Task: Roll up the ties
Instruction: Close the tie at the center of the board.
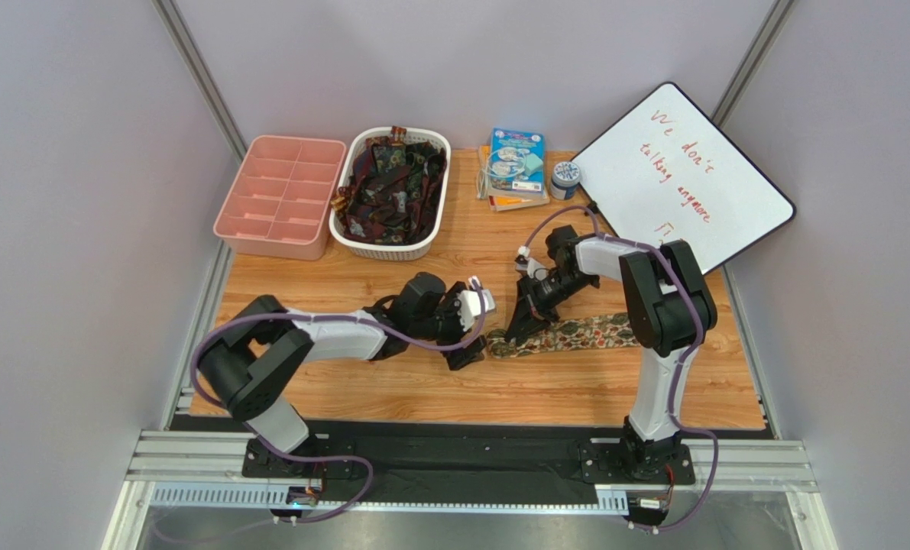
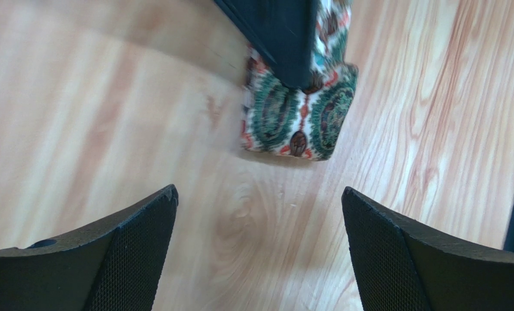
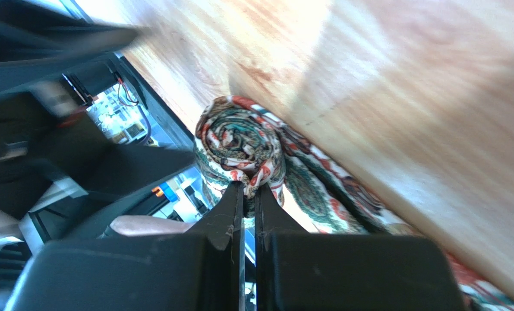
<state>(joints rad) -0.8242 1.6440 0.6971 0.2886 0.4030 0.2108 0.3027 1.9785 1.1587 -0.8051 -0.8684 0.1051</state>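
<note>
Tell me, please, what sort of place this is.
Likely a robotics lab test cell: grey walls enclose a wooden table, a metal rail carries two robot arms, and a basket of ties stands ready.

The left end effector (image 2: 259,194) hangs over the pale wooden surface (image 2: 78,116) with its jaws spread wide, and its two black textured fingers (image 2: 136,246) rise from the bottom corners of the view. Nothing lies between them but bare wood. Just beyond the fingertips sits the bunched end of a tie (image 2: 305,116), printed with green medallions on cream with red touches. A black bar (image 2: 279,32) reaches down from the top edge and overlaps the fabric.
</note>
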